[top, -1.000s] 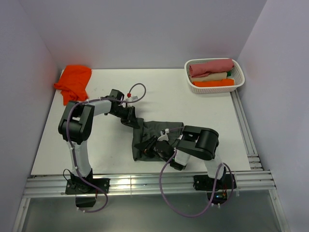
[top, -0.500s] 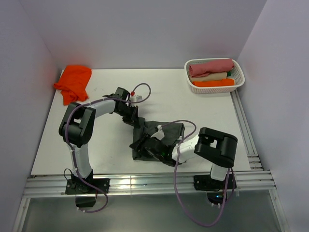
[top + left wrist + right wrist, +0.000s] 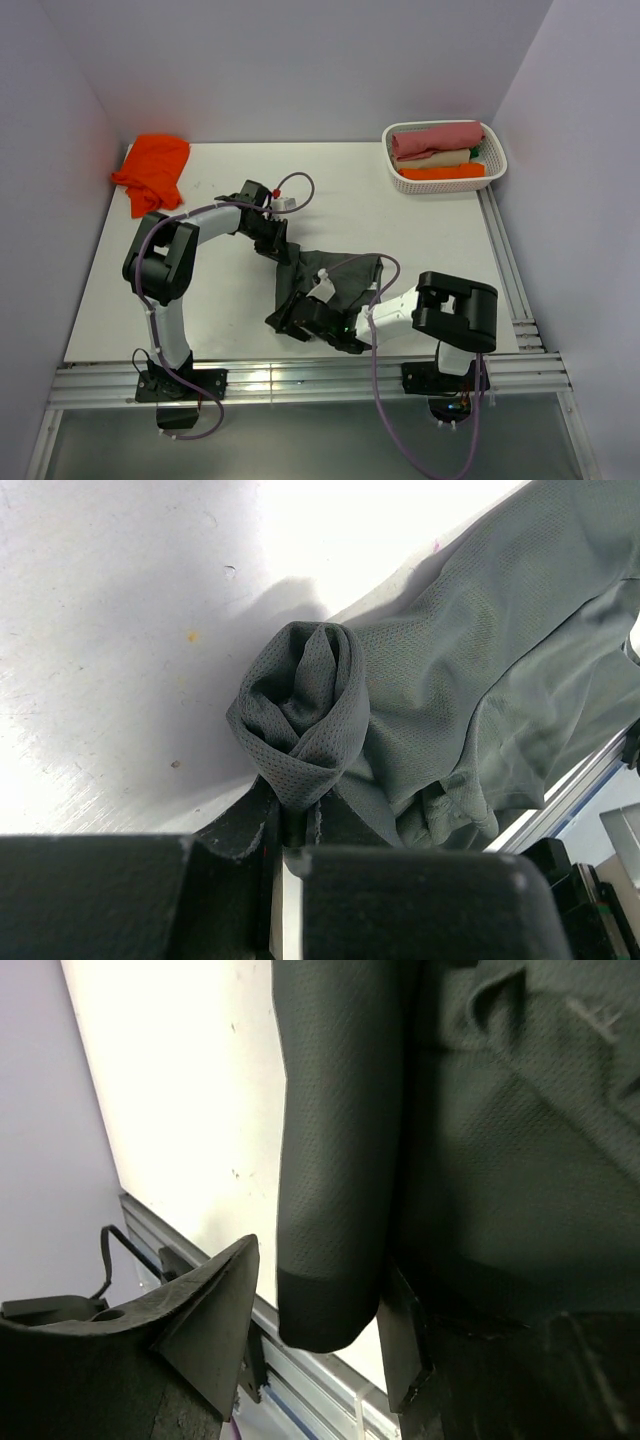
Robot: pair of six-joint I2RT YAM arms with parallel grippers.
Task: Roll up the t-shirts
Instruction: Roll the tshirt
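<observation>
1. Left gripper pinches a bunched corner of the grey t-shirt.
2. Right gripper — spread — straddles the shirt's folded edge, apparently ungripped.
3. That edge runs from one gripper to the other; the shirt's body lies right of both.

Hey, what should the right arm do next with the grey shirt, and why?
Probably close the right gripper on the grey t-shirt: its jaws stand apart with a folded edge of the shirt between them, while the left gripper is shut on a bunched part, so both ends would be held.
</observation>
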